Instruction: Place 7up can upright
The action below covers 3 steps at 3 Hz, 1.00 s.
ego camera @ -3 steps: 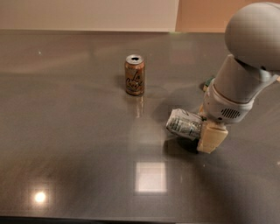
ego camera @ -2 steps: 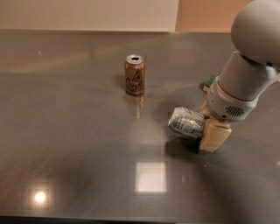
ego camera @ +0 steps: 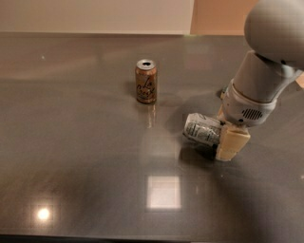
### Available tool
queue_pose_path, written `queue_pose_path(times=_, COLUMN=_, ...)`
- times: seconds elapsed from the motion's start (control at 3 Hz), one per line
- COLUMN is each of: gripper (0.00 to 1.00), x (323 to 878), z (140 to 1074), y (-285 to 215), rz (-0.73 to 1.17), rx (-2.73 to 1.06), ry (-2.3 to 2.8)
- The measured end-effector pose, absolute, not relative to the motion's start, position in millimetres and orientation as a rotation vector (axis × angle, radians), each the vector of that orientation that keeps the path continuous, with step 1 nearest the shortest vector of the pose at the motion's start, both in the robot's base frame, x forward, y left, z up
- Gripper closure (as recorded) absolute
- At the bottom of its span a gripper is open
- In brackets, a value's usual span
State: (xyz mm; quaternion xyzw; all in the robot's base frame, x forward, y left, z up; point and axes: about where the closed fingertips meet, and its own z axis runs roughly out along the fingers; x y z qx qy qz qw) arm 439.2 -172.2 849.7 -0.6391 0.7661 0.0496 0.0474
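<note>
The 7up can (ego camera: 202,130) lies on its side at the right of the table (ego camera: 71,142), about midway between near and far edge. Its silver-white body runs left to right, with one round end facing left and a little toward the far side. The other end is tucked into the gripper (ego camera: 223,134). A dark shadow sits under the can and just near of it; whether the can touches the table or hangs just above it cannot be told.

The gripper is at the can's right end, jaws opening. The tan near finger (ego camera: 232,142) is beside the can's near-right side, and the far finger is mostly hidden behind the can. The pale grey arm (ego camera: 259,80) rises from the gripper up and to the right, out of the top right corner.

The brown can (ego camera: 146,81) stands upright, left of and farther than the 7up can, well apart from it, with its top open to view.

The table is dark grey and glossy. A square patch of light (ego camera: 164,192) reflects on its near part, and a small bright spot (ego camera: 43,213) at near left. A pale wall (ego camera: 95,14) runs along the far edge.
</note>
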Motion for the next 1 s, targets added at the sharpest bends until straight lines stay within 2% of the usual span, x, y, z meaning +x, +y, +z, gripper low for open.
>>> queue_pose_path(times=0.33, gripper=0.0, x=442.5, z=848.2, y=-172.8, rz=0.144, rx=-1.955, ry=2.357)
queue_pose_path(times=1.0, gripper=0.0, x=446.2, z=853.3, y=-175.9, rz=0.16, rx=-1.927, ry=2.379)
